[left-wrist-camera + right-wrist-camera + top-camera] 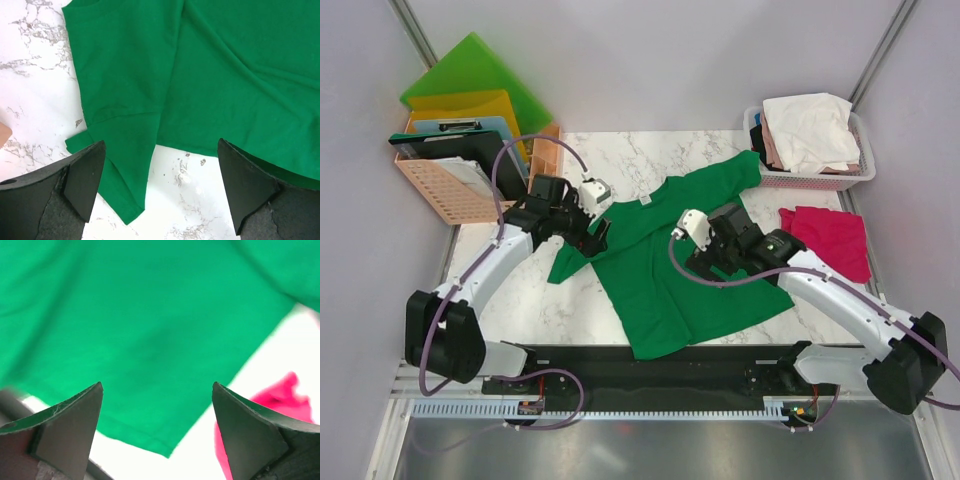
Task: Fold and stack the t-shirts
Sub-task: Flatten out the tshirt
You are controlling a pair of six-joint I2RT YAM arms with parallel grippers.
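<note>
A deep green t-shirt (665, 265) lies spread flat on the marble table, collar to the back, hem at the near edge. My left gripper (600, 232) is open and empty above its left sleeve (120, 150). My right gripper (712, 262) is open and empty over the shirt's right side; the hem corner (165, 445) shows between its fingers. A magenta-red t-shirt (830, 240) lies folded to the right, also in the right wrist view (280, 400). White and pale pink tees (810, 130) are piled in a basket.
A pink basket (820, 178) stands at the back right. An orange crate (450, 185) with coloured folders and a clipboard stands at the back left. A black rail (650, 360) runs along the near edge. Bare marble (540, 300) lies left of the shirt.
</note>
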